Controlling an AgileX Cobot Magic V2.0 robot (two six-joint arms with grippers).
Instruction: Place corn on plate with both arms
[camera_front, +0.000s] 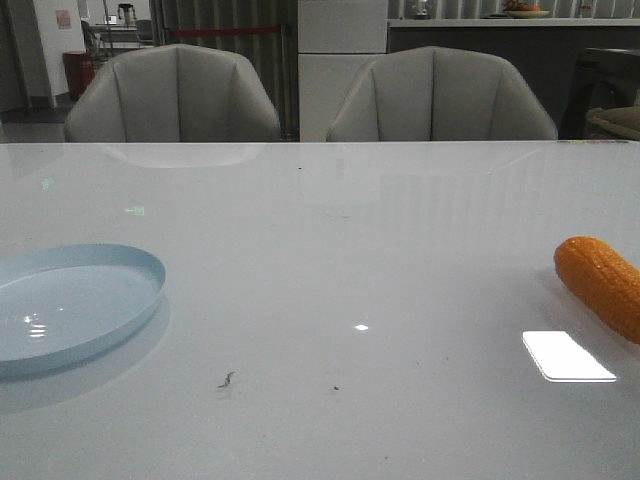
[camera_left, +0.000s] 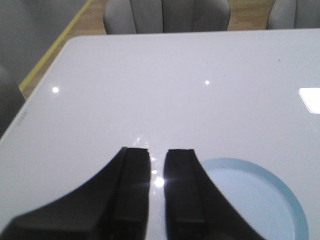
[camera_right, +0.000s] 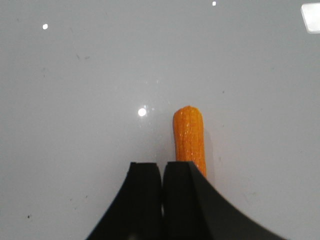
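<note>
Item: corn (camera_front: 604, 285), orange-yellow cob, lying on the white glossy desk (camera_front: 340, 250) at the right edge of the front view, partly cut off by the frame; long axis runs from middle right down toward the lower right corner. Item: plate (camera_front: 130, 262), pale blue, empty, at the lower left of the front view, well apart from the cob, with most of the desk's width between them. Right pincer (camera_right: 162, 172): fingers pressed together or nearly so, only a thin seam between them, gripping nothing; it hangs above the desk, seen at the bottom centre of the right wrist view. There the cob rises from just behind the right-hand finger toward the middle of the frame, its near end hidden by that finger, its long axis roughly in line with the fingers and offset to their right. Left pincer (camera_left: 157, 162): a narrow gap between the fingers, holding nothing, well above the desk with the plate at the lower right of the left wrist view, just beside it there. Judgement: the right arm is clearly the nearer to the cob, the left the nearer to the plate; a grasp would likely call for the right pincer to spread, shift slightly sideways over the cob and close across its long axis
</note>
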